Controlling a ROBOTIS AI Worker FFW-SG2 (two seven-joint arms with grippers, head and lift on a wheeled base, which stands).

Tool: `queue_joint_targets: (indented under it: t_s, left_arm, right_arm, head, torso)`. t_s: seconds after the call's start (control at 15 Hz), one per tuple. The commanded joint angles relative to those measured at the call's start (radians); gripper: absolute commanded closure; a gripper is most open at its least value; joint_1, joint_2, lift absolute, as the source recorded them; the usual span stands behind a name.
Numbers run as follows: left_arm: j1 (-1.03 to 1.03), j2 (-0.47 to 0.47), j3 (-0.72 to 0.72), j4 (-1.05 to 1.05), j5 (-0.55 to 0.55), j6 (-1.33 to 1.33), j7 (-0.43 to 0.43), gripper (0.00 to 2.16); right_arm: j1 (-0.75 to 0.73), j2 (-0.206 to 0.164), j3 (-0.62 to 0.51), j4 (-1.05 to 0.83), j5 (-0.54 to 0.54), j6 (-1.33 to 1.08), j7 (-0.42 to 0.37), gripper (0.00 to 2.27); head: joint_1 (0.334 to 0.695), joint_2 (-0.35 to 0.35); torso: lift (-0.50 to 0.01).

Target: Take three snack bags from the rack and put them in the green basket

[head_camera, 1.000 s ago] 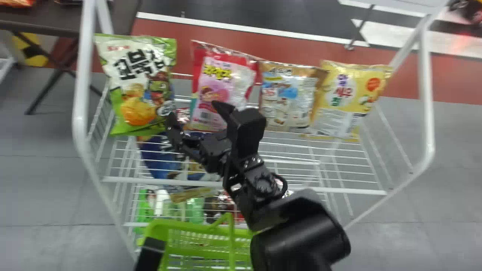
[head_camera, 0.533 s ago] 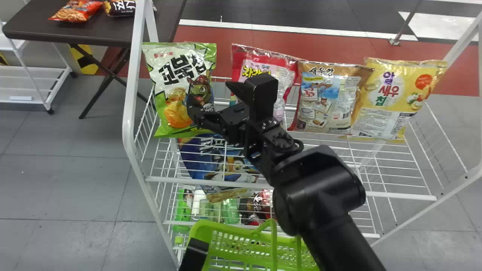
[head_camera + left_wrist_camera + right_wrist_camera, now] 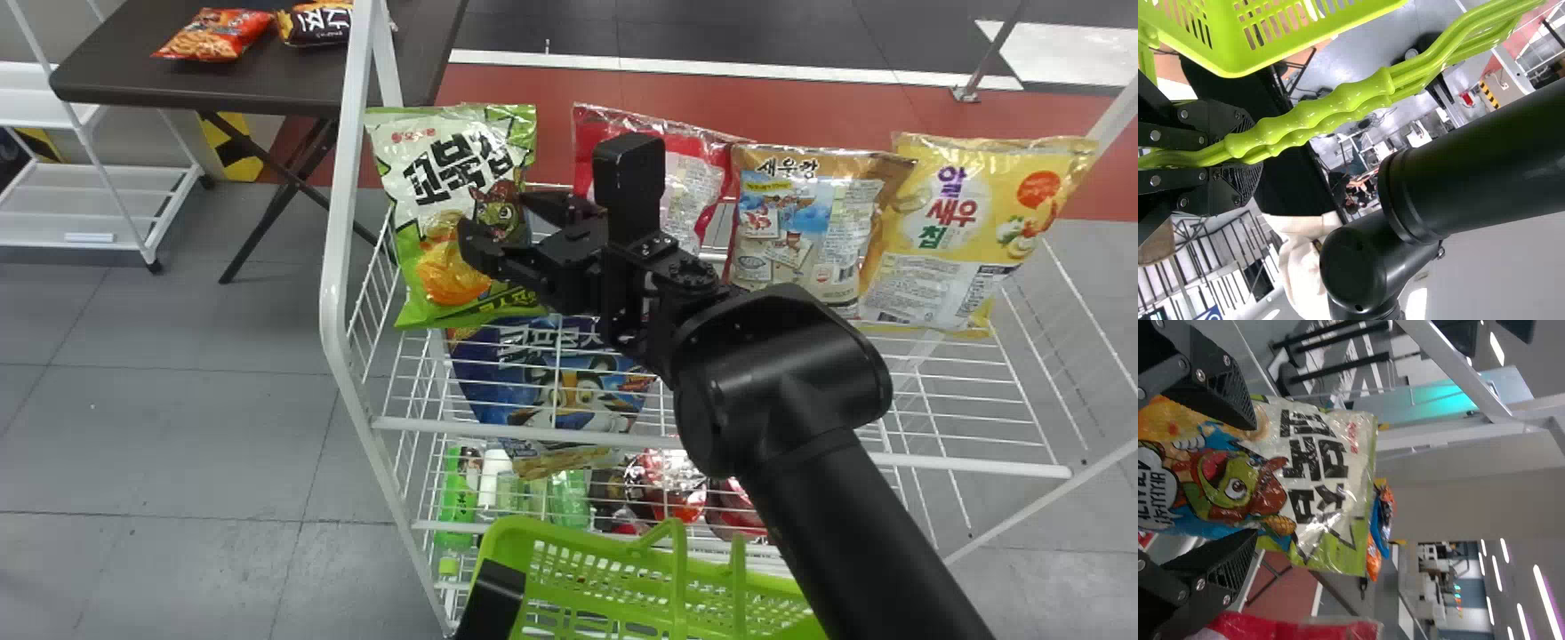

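My right gripper [image 3: 500,220] stands open in front of the lower right part of the green and white snack bag [image 3: 462,173], at the rack's left end. In the right wrist view that bag [image 3: 1315,453] lies behind and between the spread fingers of the right gripper [image 3: 1241,480], not clamped. To its right on the rack hang a red-pink bag [image 3: 689,187], a brown bag [image 3: 791,222] and a yellow bag [image 3: 960,236]. The left gripper [image 3: 498,591] is at the bottom edge beside the green basket [image 3: 587,556]; seen from its wrist, the left gripper [image 3: 1245,153] is shut on the basket handles [image 3: 1318,110].
The white rack's left post [image 3: 336,267] rises close beside the green bag. A blue bag [image 3: 551,378] is on the level below, with bottles [image 3: 458,498] and packs lower down. Behind at the left, a dark table [image 3: 133,71] carries two small packs.
The head view has swung left, shifting the scene rightward. Relative to the rack, my right gripper has moved left, from between the green and red-pink bags to the green one.
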Motion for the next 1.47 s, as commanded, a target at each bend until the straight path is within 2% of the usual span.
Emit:
queue_joint_targets:
  t_s: [0.0,0.07,0.4,0.67,0.93,1.27,1.33,1.4]
  left_arm:
    - [-0.002,0.001,-0.003,-0.002,0.001,0.003,0.002,1.69]
    - [-0.002,0.003,-0.003,-0.002,0.001,0.003,0.002,1.69]
    - [0.002,0.001,-0.001,-0.004,-0.001,0.000,0.011,1.69]
    - [0.005,-0.005,0.016,-0.001,-0.018,-0.003,0.026,1.69]
    - [0.005,-0.017,0.045,0.024,-0.007,0.006,0.051,1.69]
    - [0.002,-0.043,0.106,0.038,0.024,0.058,0.060,1.69]
    - [0.002,-0.051,0.112,0.045,0.024,0.064,0.060,1.69]
    - [0.000,-0.052,0.116,0.053,0.022,0.073,0.062,1.69]
  right_arm:
    - [0.030,0.007,0.007,-0.057,0.041,0.043,0.007,1.99]
    - [0.039,0.007,0.007,-0.088,0.077,0.080,0.032,2.07]
    - [0.099,0.007,-0.004,-0.212,0.086,0.147,0.082,2.11]
    - [0.194,0.007,-0.016,-0.381,0.087,0.197,0.078,2.11]
    - [0.331,0.007,-0.075,-0.637,0.072,0.273,0.071,2.11]
    - [0.545,-0.086,-0.245,-1.037,0.026,0.503,0.065,2.11]
    - [0.598,-0.103,-0.286,-1.100,0.024,0.559,0.065,2.11]
    - [0.636,-0.106,-0.332,-1.158,0.011,0.623,0.065,2.11]
  head:
    - [0.695,-0.027]
    - [0.695,-0.026]
    - [0.695,-0.013]
    - [0.695,-0.005]
    - [0.695,-0.010]
    - [0.695,-0.094]
    - [0.695,-0.125]
    - [0.695,-0.201]
  torso:
    - [-0.012]
    - [-0.012]
    - [-0.012]
    - [-0.012]
    - [-0.012]
    - [-0.012]
    - [-0.012]
    - [-0.012]
